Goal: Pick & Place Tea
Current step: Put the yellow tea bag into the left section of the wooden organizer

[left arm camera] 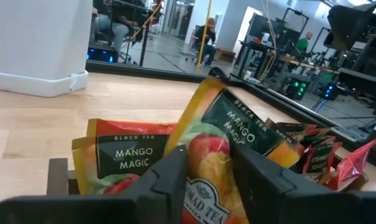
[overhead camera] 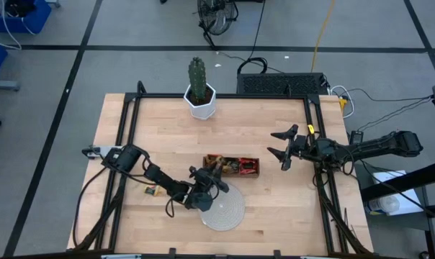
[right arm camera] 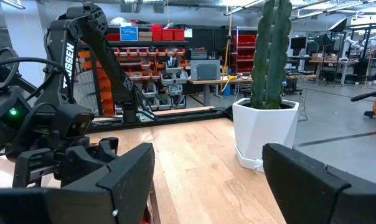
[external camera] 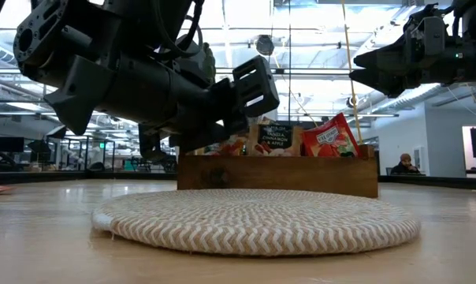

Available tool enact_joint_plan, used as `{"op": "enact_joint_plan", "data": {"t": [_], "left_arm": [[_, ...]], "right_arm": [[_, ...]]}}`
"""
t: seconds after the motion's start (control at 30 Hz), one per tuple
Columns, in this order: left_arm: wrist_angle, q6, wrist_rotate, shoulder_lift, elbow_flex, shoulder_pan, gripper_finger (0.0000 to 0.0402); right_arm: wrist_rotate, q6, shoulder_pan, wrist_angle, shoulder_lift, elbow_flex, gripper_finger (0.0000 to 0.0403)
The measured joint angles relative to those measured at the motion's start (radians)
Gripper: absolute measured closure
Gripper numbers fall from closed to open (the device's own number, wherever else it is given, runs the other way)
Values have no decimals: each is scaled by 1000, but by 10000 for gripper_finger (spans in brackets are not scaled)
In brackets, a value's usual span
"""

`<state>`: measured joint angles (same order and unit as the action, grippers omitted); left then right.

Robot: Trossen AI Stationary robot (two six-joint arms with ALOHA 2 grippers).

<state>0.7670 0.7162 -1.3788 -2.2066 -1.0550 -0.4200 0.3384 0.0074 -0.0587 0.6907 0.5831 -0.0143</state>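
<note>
Wooden table [overhead camera: 275, 208], mango tea sachet [left arm camera: 220, 163] between left gripper [left arm camera: 206, 180] fingers

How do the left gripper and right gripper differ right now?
The left gripper sits at the left end of the wooden tray, its fingers either side of a Mango Magic tea sachet; the right gripper hangs off to the tray's right, over bare table.
The left gripper's fingers stand close together around the sachet; the right gripper is wide open and empty.
Both are dark two-finger grippers.
</note>
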Motion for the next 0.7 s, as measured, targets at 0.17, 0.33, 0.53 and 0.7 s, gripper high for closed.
{"op": "enact_joint_plan", "data": {"t": [0.17,0.33,0.53,0.7], "left_arm": [[15,-5,0,0,0,0,252],[56,-65,-1,0,0,-3,244],[198,-353,-18,8,0,-21,243],[238,-756,-19,90,0,-44,243]], "right_arm": [[0,0,0,0,0,0,122],[0,0,0,0,0,0,122],[0,0,0,0,0,0,125],[0,0,0,0,0,0,124]]}}
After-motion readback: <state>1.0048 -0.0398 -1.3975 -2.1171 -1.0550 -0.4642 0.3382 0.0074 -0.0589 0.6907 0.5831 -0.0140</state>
